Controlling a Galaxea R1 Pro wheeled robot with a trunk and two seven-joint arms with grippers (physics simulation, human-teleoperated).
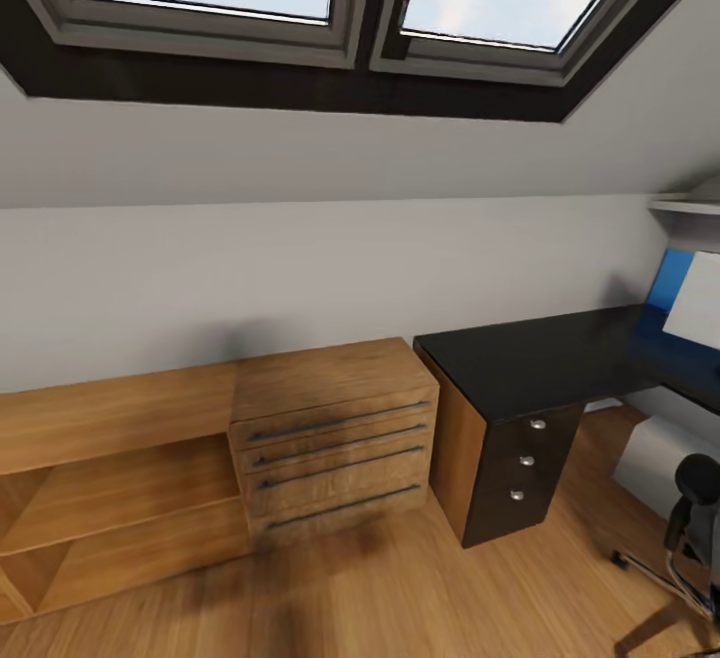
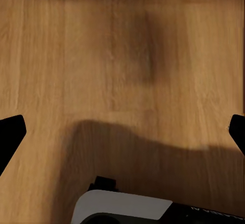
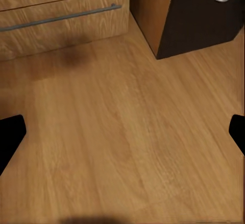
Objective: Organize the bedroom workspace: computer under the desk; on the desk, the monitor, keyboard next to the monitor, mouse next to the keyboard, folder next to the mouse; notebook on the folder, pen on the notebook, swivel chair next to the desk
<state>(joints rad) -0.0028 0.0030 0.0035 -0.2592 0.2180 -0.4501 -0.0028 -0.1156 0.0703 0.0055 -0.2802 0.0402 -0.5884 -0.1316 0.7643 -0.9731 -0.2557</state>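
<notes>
Swivel chair [image 1: 695,523] and monitor [image 1: 690,303] are cut off beside desk [image 1: 540,358]

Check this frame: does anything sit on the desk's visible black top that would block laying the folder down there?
Nothing visible does. The desk top is bare at its near left end; the monitor occupies the far right end. The swivel chair stands on the floor beside it. The folder cannot be seen here.

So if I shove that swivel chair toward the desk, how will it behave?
The swivel chair probably rolls easily: its base sits on smooth wood floor. Pushed high on the backrest it may spin or tip rather than travel straight. The desk looks heavy and should stay put on contact.
</notes>
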